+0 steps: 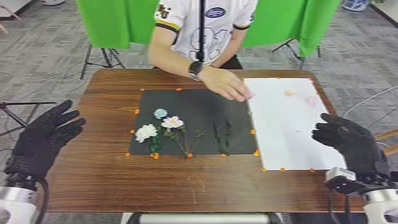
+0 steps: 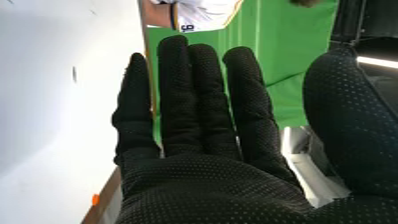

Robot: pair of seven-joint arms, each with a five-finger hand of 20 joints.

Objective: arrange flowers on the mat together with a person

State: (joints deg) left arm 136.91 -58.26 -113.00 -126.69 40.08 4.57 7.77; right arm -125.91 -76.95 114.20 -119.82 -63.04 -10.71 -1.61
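Observation:
In the head view a dark mat (image 1: 195, 112) lies on the table. On its left part are a white flower (image 1: 146, 132), a pale blue flower (image 1: 161, 113) and a white-pink flower (image 1: 172, 122), with thin green stems (image 1: 222, 137) to their right. A person's hand holds something small and pink (image 1: 248, 95) at the mat's upper right edge. My left hand (image 1: 46, 135) is at the table's left edge, fingers relaxed. My right hand (image 1: 345, 140) is over the right edge, open and holding nothing; the right wrist view shows this hand (image 2: 204, 180) with straight fingers.
A white sheet (image 1: 289, 130) lies right of the mat, with small pale pink and yellowish pieces (image 1: 311, 100) near its far end. Orange clips (image 1: 253, 132) line the mat and sheet. Brown wood (image 1: 169, 185) extends in front of the mat. A green curtain (image 1: 111, 22) hangs behind the person.

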